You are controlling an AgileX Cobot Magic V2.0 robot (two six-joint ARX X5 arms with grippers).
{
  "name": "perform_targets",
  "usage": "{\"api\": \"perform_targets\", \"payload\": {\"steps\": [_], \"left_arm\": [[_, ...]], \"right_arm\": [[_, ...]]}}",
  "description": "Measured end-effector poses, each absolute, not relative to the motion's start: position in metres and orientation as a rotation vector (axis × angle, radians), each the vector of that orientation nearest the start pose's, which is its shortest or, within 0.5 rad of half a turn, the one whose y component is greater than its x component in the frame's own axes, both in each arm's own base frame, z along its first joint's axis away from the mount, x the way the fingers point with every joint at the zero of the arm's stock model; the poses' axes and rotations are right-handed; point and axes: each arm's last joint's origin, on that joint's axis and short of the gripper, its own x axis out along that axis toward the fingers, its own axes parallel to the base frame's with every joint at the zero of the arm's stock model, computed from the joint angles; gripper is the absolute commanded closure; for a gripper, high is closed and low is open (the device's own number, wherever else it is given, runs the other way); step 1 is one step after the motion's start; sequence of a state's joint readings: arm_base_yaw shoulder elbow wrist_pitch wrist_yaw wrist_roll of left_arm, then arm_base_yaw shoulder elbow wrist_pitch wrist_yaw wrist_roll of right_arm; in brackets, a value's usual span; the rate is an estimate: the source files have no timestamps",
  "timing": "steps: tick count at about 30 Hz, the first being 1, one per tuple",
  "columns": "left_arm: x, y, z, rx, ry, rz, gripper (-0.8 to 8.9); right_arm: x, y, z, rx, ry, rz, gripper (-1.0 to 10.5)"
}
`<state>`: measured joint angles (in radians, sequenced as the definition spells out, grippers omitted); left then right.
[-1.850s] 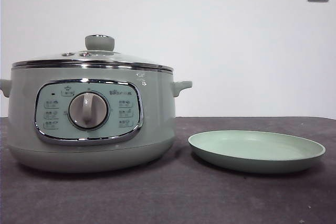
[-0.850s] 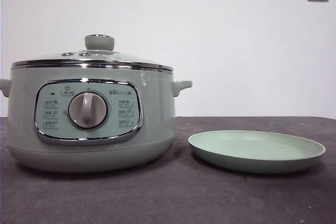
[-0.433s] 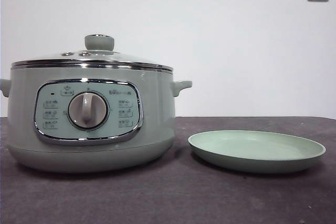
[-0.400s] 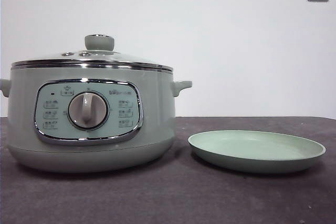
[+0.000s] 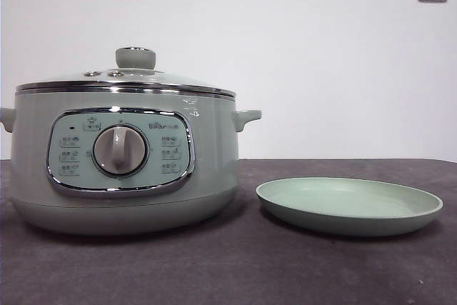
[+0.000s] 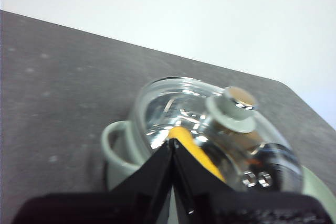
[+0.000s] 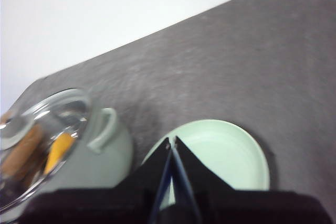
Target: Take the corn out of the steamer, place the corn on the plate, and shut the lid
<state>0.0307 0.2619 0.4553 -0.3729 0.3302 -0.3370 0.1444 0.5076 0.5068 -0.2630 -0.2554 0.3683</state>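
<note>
Lidded steamer and bare plate on the bench, both my arms held above.

The sage-green steamer (image 5: 128,169) stands round and glossy, its chrome-rimmed glass lid (image 5: 125,80) seated on top. Through the glass I see the smooth yellow corn (image 6: 197,153) lying inside. My left fingers (image 6: 172,148) hang pressed together above the lid, clear of it. My right fingers (image 7: 171,144) are likewise together, above the matte, shallow pale green plate (image 5: 350,206) just beside the steamer on the dark speckled bench (image 5: 235,269).
</note>
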Motion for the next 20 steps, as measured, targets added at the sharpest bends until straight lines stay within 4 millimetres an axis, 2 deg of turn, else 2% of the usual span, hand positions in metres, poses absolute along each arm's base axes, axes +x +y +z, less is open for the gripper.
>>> {"api": "perform_targets", "payload": {"steps": [4, 9, 14, 16, 17, 20], "left_arm": [[0.100, -0.009, 0.279, -0.340, 0.269, -0.348, 8.21], [0.117, -0.011, 0.297, -0.320, 0.329, -0.448, 8.21], [0.135, -0.013, 0.303, -0.321, 0.432, -0.546, 8.13], [0.143, -0.013, 0.304, -0.325, 0.461, -0.582, 7.98], [0.146, -0.014, 0.303, -0.329, 0.476, -0.598, 7.49], [0.154, -0.014, 0.299, -0.341, 0.517, -0.611, 5.06]], "right_arm": [[0.139, 0.030, 0.289, 0.327, 0.395, 0.439, 9.5], [0.158, 0.036, 0.307, 0.256, 0.509, 0.552, 9.5], [0.171, 0.039, 0.314, 0.183, 0.618, 0.617, 9.4], [0.175, 0.040, 0.313, 0.163, 0.638, 0.625, 9.1], [0.177, 0.040, 0.312, 0.155, 0.643, 0.628, 8.5], [0.179, 0.041, 0.310, 0.144, 0.652, 0.630, 6.5]]}}
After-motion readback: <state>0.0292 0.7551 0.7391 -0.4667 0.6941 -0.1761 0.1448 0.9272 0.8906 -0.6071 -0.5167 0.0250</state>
